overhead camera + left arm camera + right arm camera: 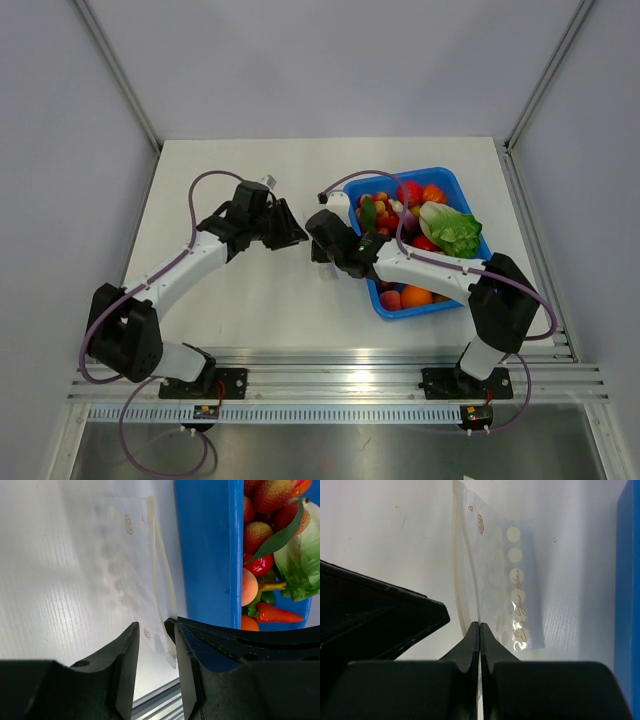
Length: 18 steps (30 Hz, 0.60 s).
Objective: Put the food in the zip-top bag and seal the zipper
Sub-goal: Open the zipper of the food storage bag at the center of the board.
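The clear zip-top bag [512, 575] with pale dots and gold script is held up on edge between my two grippers, just left of the blue tray. My right gripper [479, 625] is shut on the bag's zipper [470, 575] edge. My left gripper [154, 630] is open, and the end of the zipper strip [159, 575] reaches in beside its right finger. From above, the left gripper [292, 236] and the right gripper [318, 243] almost touch. A small dark purple fruit [409, 222] seems to lie among the fruit in the tray. The bag looks empty.
The blue tray [456, 181] stands at the right, full of toy fruit with a green cabbage [450, 228] on top. Its wall [205, 550] is close beside the bag and also shows in the right wrist view [627, 580]. The aluminium rail [330, 365] runs along the near edge.
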### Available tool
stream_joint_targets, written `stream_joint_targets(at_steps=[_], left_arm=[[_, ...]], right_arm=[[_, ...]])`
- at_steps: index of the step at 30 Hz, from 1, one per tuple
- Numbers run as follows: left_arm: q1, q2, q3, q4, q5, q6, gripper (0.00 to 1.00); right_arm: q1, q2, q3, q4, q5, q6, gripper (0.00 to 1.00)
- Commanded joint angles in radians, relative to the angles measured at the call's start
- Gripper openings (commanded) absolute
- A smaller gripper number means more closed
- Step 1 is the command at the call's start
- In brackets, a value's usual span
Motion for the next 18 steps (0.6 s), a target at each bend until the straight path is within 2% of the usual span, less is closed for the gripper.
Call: stream_joint_targets(at_steps=[1,7,13,18], left_arm=[[0.001,0.017,-0.015,0.106,0.054,-0.027,0.37],[0.001,0.091,-0.004,0.124,0.043,-0.028,0.34],[0.001,0.122,-0.005,0.13,0.018,-0.02,0.25],[0.001,0.143,-0.019,0.145,0.017,-0.019,0.24]], right_arm=[[0.001,-0.041,-0.008,0.025,0.023,0.018,0.0],[-0.001,-0.042,-0.005,0.031,0.015,0.015,0.0],[-0.001,-0.059,-0.008,0.023,0.023,0.013,0.0],[-0.001,-0.065,-0.008,0.022,0.023,0.013,0.0]])
